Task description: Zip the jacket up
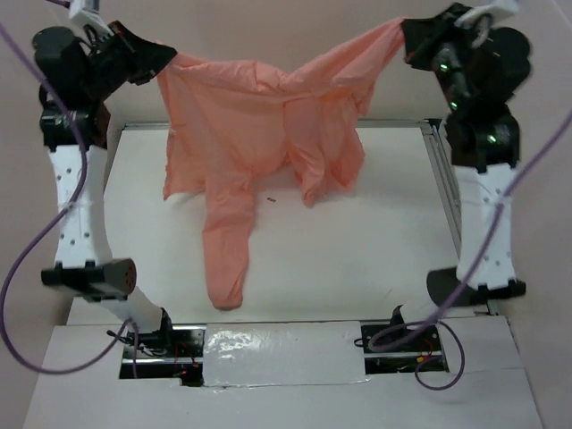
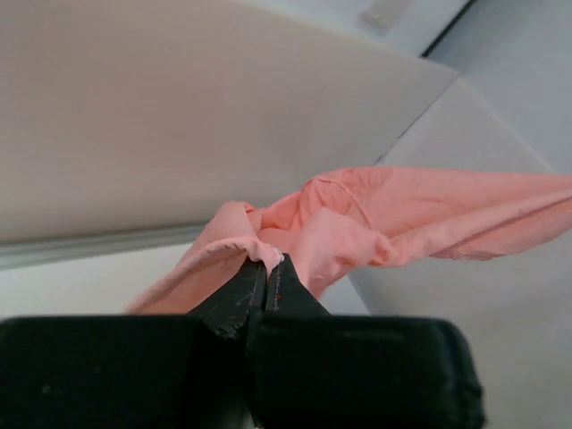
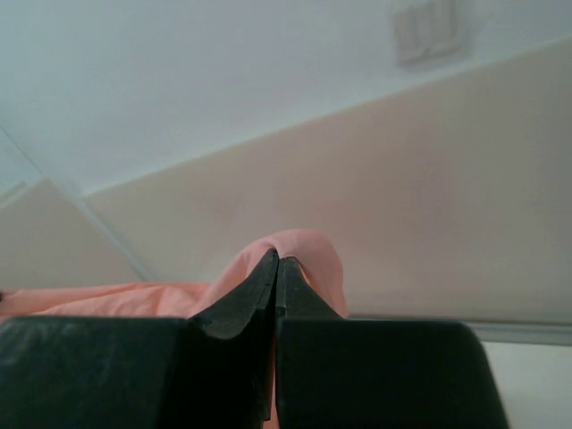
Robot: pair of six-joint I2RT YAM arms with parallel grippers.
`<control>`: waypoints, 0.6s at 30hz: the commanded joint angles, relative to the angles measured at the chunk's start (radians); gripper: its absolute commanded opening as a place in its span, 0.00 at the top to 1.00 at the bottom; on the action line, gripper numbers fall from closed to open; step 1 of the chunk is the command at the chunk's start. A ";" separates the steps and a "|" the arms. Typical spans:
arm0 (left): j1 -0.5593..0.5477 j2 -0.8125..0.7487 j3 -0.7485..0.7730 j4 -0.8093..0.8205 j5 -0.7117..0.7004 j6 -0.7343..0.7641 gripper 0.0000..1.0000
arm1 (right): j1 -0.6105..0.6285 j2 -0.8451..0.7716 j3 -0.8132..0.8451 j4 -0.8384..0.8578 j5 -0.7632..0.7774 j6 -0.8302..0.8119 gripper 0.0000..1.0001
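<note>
Jacket location: the jacket [image 1: 259, 125] hangs stretched between the two end effectors, above the far half of the worktop [image 1: 357, 259]. Its upper edge sags in the middle.
Jacket lower edge: one sleeve [image 1: 225, 255] trails toward the near edge, and its cuff lies on the worktop. The top view does not settle whether the rest of the hem touches the surface.
Left end effector: the left end effector [image 1: 163, 61] is fully closed on a fold at the jacket's left upper corner. In the wrist view the fingers are pinched together with fabric bunched at their tips.
Right end effector: the right end effector [image 1: 407, 37] is fully closed on the right upper end of the jacket, where the fabric is drawn into a narrow taut strip.
Worktop edges: a metal rail [image 1: 444, 179] runs along the right edge, just inside the right arm [image 1: 487, 206]. The jacket hides part of the far edge.
Open room: bare worktop shows to the right of the sleeve and on the near side of the jacket, between the arms. A small dark speck [image 1: 271, 199] lies just beside the sleeve.
Left arm pose: the left arm [image 1: 76, 206] rises from the near left base. Its wrist is held high at the far left, pointing inward.
Right arm pose: it mirrors the left arm, with the wrist high at the far right, pointing inward.
</note>
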 commanded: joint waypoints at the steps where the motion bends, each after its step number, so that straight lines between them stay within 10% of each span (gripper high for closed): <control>1: 0.003 -0.215 -0.093 0.078 0.029 0.047 1.00 | -0.081 -0.207 -0.114 0.089 -0.089 0.032 1.00; 9: -0.031 -0.685 -0.978 0.143 0.099 0.000 1.00 | -0.121 -0.586 -1.065 0.098 -0.163 0.132 1.00; 18: -0.364 -0.853 -1.499 0.182 0.080 -0.072 0.98 | -0.216 -0.630 -1.324 -0.204 0.224 0.296 0.90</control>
